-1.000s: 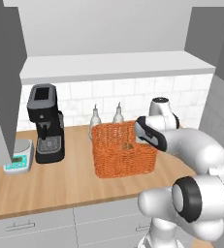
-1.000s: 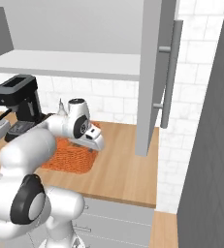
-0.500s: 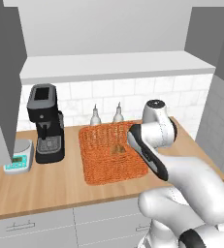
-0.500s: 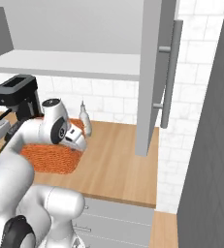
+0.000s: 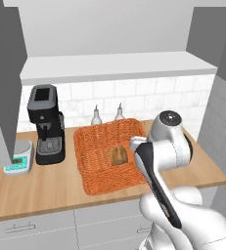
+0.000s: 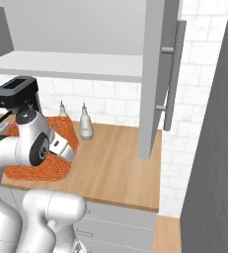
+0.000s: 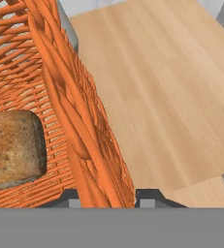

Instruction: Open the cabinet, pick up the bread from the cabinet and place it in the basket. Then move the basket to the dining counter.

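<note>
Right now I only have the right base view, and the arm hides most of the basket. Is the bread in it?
Observer: Yes, the bread lies on the floor of the basket in the left base view.
Operator: Where is the gripper?
Observer: In the hand view the gripper straddles the basket's wall, one fingertip on each side.
Operator: Anything else in the basket?
Observer: No, just the bread on the weave.

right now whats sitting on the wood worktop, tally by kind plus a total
basket (bread inside): 1
bottles: 2
coffee machine: 1
kitchen scale: 1
total: 5, or 6 counting the bread
</note>
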Robot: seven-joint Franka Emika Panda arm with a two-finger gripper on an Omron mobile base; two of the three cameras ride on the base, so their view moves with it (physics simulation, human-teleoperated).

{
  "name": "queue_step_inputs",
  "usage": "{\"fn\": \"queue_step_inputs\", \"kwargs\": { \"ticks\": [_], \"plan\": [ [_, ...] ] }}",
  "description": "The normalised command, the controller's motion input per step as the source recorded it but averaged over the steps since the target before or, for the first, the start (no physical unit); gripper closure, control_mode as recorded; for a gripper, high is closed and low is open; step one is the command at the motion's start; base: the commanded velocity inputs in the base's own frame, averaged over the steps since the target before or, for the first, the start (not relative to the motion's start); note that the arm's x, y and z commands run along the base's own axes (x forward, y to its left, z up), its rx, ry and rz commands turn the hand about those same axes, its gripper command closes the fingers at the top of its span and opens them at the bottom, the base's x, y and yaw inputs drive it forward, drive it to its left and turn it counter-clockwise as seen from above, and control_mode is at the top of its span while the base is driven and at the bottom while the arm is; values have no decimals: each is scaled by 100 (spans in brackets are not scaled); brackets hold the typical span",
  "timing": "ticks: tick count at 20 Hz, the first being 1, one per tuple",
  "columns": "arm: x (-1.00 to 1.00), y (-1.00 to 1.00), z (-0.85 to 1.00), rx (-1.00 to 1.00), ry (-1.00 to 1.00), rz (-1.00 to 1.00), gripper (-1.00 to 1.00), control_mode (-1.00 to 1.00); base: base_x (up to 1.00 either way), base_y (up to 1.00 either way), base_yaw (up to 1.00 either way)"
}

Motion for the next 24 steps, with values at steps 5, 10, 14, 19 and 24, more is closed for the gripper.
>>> {"fn": "queue_step_inputs", "kwargs": {
  "ticks": [5, 10, 14, 19, 24],
  "plan": [
    [-65, 1, 100, 5, 0, 0, 100, -100, 0, 0, 0],
    [-42, 5, 99, 9, 9, 0, 100, -100, 0, 0, 0],
    [-22, 8, 73, 2, 22, 0, 100, -100, 0, 0, 0],
    [-49, 1, 57, 5, 7, 0, 100, -100, 0, 0, 0],
    [-65, 0, 38, 10, 0, 0, 100, -100, 0, 0, 0]
  ]
}}
